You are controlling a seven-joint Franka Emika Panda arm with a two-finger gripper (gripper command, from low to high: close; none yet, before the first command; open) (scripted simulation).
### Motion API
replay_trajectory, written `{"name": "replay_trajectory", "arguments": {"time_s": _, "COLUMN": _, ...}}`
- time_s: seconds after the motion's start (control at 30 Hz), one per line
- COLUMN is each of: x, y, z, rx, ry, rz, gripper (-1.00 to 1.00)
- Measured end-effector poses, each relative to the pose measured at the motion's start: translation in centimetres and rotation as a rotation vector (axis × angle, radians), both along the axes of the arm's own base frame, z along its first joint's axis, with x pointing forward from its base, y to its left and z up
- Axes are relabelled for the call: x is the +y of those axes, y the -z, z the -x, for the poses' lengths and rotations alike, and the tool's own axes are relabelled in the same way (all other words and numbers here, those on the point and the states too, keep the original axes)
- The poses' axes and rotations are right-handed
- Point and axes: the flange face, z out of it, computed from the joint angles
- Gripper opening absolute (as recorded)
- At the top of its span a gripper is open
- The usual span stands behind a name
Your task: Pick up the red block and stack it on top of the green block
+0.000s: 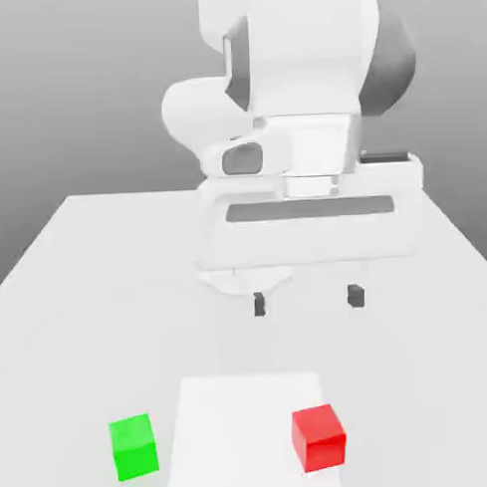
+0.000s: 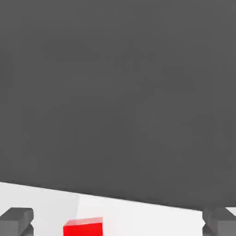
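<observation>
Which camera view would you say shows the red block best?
The exterior view: the red block appears whole there, near the right edge of the white square, with the green block to the exterior view's left. The hand view shows just part of it, cut off by the picture's edge.

Both views sharing the red block [image 1: 319, 439]
</observation>
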Motion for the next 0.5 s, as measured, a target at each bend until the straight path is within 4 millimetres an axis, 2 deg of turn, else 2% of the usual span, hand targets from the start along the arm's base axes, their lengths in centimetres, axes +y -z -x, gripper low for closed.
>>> {"name": "replay_trajectory", "arguments": {"time_s": 0.17, "x": 1.3, "y": 9.4, "z": 2.4, "rx": 0.146, "ry": -0.044, "rz": 0.000, "gripper": 0.00}}
{"name": "replay_trajectory", "arguments": {"time_s": 0.33, "x": 1.4, "y": 15.9, "z": 2.8, "rx": 0.170, "ry": -0.049, "rz": -0.001, "gripper": 0.00}}
{"name": "replay_trajectory", "arguments": {"time_s": 0.37, "x": 1.4, "y": 16.7, "z": 2.9, "rx": 0.171, "ry": -0.050, "rz": -0.001, "gripper": -1.00}}
{"name": "replay_trajectory", "arguments": {"time_s": 0.5, "x": 1.4, "y": 16.7, "z": 2.9, "rx": 0.171, "ry": -0.049, "rz": 0.000, "gripper": -1.00}}
